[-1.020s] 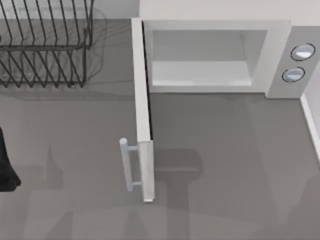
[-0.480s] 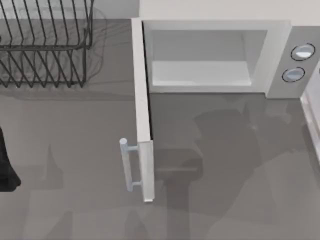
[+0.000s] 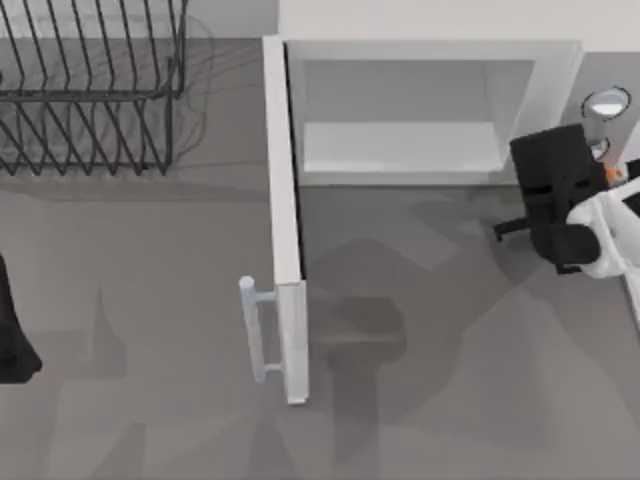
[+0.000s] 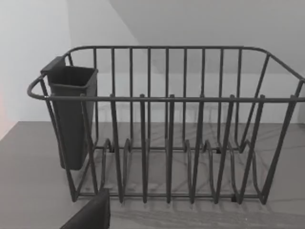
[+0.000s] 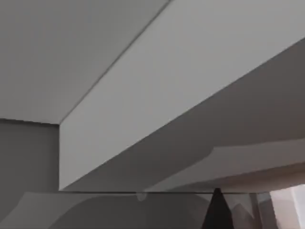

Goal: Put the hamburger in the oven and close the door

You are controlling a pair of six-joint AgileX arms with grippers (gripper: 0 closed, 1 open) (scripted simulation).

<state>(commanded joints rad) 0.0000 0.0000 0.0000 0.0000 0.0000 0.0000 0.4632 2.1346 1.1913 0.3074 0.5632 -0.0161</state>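
The oven point(image 3: 430, 50) stands at the back of the table, its pale cavity point(image 3: 400, 120) bare. The door point(image 3: 285, 230) is swung wide open toward the front, with its silver bar handle point(image 3: 255, 330) on the outer side. My right gripper point(image 3: 550, 190) hovers in front of the oven's knob panel, just right of the cavity opening. A small orange patch point(image 3: 612, 172) shows beside the arm; I cannot tell what it is. The hamburger is hidden. In the right wrist view the oven point(image 5: 157, 95) looms close. My left gripper point(image 3: 12, 340) is parked at the left edge.
A dark wire rack point(image 3: 90, 90) stands at the back left; in the left wrist view this rack point(image 4: 167, 124) carries a dark cup point(image 4: 71, 119) on one end. One round knob point(image 3: 606, 103) shows above the right arm.
The right arm has come in from the right edge to the front of the knob panel, covering the lower knob. The door and the left arm have not moved.
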